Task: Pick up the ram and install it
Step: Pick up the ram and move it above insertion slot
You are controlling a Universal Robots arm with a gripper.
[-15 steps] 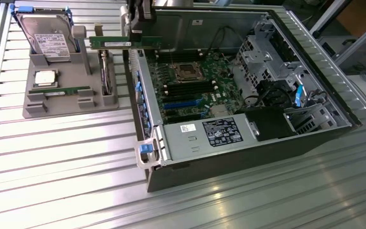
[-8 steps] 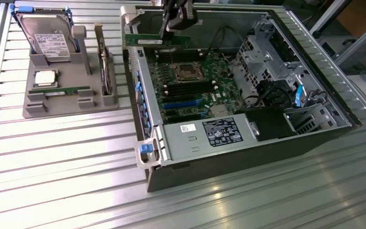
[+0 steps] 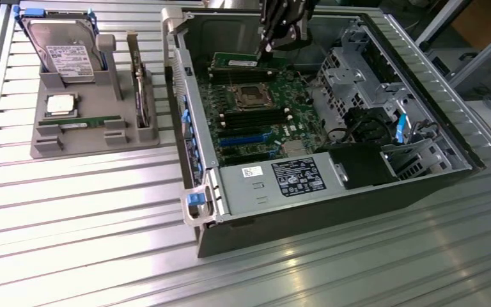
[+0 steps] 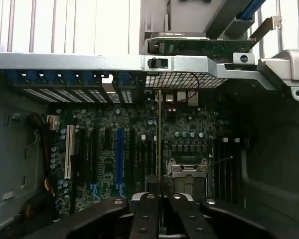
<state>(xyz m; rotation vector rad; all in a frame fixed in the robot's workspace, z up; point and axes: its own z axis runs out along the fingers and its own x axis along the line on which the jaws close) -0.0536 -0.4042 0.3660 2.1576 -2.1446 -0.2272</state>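
My gripper (image 3: 273,46) hangs over the far end of the open computer case (image 3: 196,137), shut on the ram (image 3: 235,62), a long green stick with a white label. The stick is held on edge high above the motherboard (image 3: 267,137), beyond the processor socket (image 3: 252,96). In the wrist view the ram (image 4: 159,134) appears edge-on as a thin line running out from between the black fingers (image 4: 145,211) of my gripper (image 4: 159,206), lined up along the dark memory slots beside the socket (image 4: 189,174). A second, similar stick (image 3: 82,121) lies in the grey tray (image 3: 75,146).
The tray at the exterior view's left also holds a hard drive (image 3: 66,48), a square silver processor (image 3: 61,104) and an upright card (image 3: 141,96). Inside the case are a power supply (image 3: 284,179), drive cages (image 3: 348,70) and cables (image 3: 373,125). Everything stands on a ribbed metal table (image 3: 84,211).
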